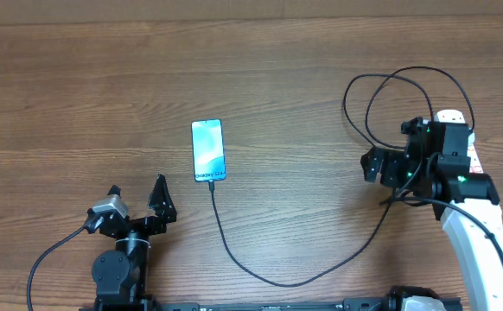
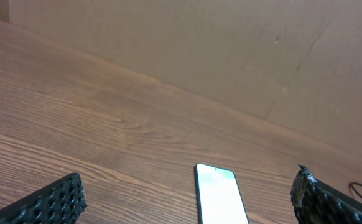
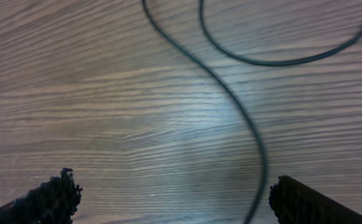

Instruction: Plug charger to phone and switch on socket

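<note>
Centre of the desk (image 1: 79, 86): the phone (image 1: 208, 149) lies flat, screen up. The charger (image 1: 277, 282) tip meets its near end, and I judge it already seated.
Charger handling: thin, limp and light. I'd pinch the stiff plug tip, never the slack cable.
Socket (image 1: 474, 158): at the right edge, mostly hidden under my right arm. It's rigid, and its switches want a firm press.
Left gripper (image 1: 136, 183): wide and empty, held raised, aimed at the phone.
Right gripper (image 1: 371, 166): wide and empty, above the charger beside the socket.
</note>
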Motion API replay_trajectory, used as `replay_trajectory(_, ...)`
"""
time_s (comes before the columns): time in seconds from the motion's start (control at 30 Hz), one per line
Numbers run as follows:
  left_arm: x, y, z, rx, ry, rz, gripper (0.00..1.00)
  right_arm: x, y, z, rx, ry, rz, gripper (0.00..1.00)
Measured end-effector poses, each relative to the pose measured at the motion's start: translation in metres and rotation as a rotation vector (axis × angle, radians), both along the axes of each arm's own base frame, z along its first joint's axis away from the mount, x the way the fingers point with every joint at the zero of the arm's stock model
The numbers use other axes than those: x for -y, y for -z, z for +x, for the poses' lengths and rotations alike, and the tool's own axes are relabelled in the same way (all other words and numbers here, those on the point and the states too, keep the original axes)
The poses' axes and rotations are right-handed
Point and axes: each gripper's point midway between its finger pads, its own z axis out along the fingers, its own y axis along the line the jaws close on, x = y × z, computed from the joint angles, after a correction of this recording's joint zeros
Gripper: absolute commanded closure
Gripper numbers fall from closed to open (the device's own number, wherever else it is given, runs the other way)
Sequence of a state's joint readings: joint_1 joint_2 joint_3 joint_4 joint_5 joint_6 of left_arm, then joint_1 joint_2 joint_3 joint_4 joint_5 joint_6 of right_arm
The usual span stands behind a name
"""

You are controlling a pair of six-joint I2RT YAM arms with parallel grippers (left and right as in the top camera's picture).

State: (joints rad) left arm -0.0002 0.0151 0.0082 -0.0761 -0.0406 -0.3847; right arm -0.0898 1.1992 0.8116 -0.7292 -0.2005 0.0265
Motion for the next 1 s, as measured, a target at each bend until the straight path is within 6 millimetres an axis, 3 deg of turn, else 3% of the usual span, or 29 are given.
replay_trajectory(0.5,0.000,0.000,0.000,0.000,0.000,0.000,0.01,-0.015,0.045,-0.021,0.086,-0.039,0.051,0.00)
replay_trajectory(0.8,0.000,0.000,0.000,0.000,0.000,0.000,0.01,-0.014,0.045,-0.009,0.192,-0.041,0.039,0.00)
replay_trajectory(1.0,0.000,0.000,0.000,0.000,0.000,0.000,0.01,-0.014,0.064,-0.014,0.251,-0.042,0.032,0.00)
